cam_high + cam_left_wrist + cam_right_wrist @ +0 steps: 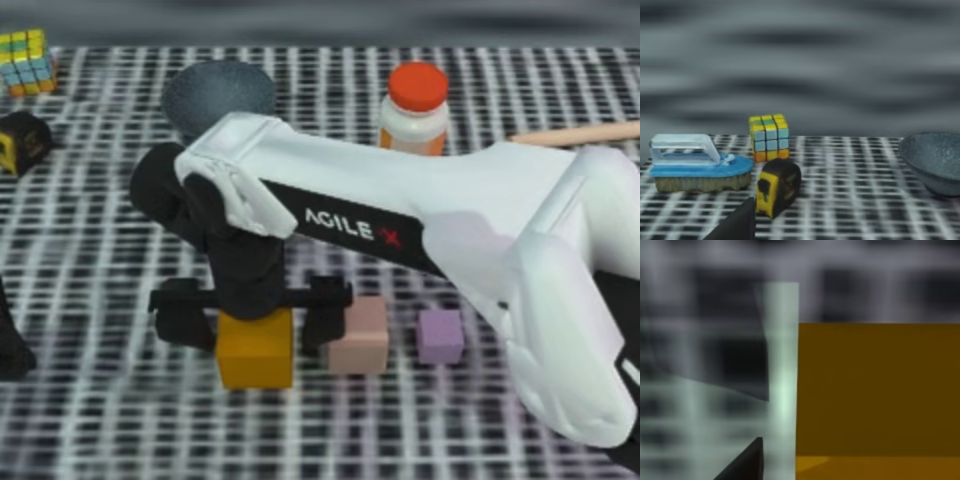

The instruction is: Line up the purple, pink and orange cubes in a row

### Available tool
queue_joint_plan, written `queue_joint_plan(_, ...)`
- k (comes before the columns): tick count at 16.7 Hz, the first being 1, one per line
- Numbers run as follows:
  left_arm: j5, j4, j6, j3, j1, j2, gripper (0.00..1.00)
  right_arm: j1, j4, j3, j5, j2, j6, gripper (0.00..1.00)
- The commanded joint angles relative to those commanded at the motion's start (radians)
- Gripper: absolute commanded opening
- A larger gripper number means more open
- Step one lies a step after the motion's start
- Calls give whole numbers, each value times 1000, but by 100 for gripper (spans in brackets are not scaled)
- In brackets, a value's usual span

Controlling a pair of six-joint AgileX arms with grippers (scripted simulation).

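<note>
R gripper [252,312] spread wide, L arm parked

Three matte cubes rest upright in a row on the checked counter. From left: orange cube [256,350], largest, mustard-toned; pink cube [359,337], mid-sized, pale peach; purple cube [440,337], smallest, pale lilac. Narrow gaps separate neighbours.

A rendered test tabletop, not a real room.
We see a grid-patterned table [500,430], a blurred grey backdrop, and scattered unrelated props.
</note>
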Motion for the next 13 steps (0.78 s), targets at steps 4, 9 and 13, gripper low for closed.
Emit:
queue_joint_plan(4,0,0,0,0,0,0,100,-2,0,0,0,0,0,100)
queue_joint_plan(9,0,0,0,0,0,0,100,1,-118,119,0,4,4,100)
queue_joint_plan(13,0,0,0,0,0,0,100,7,-263,262,0,2,1,100)
